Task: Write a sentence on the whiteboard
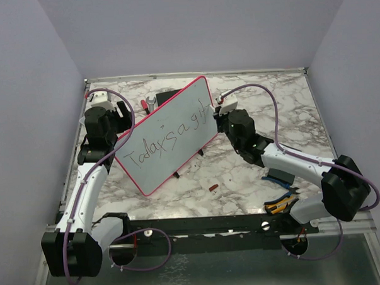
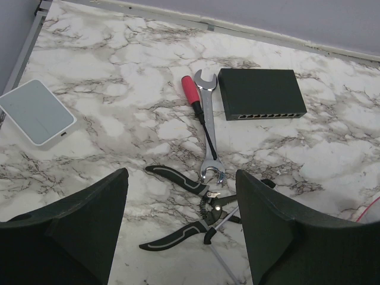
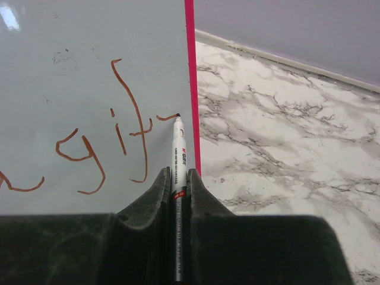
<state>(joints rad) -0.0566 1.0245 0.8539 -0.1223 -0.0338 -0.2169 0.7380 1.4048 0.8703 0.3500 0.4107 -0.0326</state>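
At near table edge, by R arm's base, yellow-handled pliers (image 1: 278, 205) lie on the marble table (image 1: 255, 190). A bit further in, a small reddish-brown piece (image 1: 213, 188) lies alone, near the board's near end but apart from it.

Mid-table: whiteboard (image 1: 158, 168) stands on small black feet, leaning back, written face toward the arms, running diagonally from near-left to far-right. The sentence (image 1: 169, 133), "Today is a gift", runs along its length. Strokes look dark from the top view, reddish-brown up close in R wrist view.

R gripper (image 3: 178, 178) is at the board's far-right end, jaws pinched tight on a white marker (image 3: 177, 151). Marker tip sits at the end of the "t" cross-stroke, just beside the pink frame; can't tell if tip actually touches.

L gripper (image 2: 181, 231) is behind the board's left end, jaws spread wide, nothing btwn them, above bare marble.

Beyond it, behind the board: black-handled pliers (image 2: 178, 205), then a wrench (image 2: 208, 127) w/ a red-handled screwdriver (image 2: 195, 98) just beside it. A black box (image 2: 261, 95) w/ a row of ports sits just right of the wrench head. A small white flat device (image 2: 37, 111) lies well apart, off left near the table edge.
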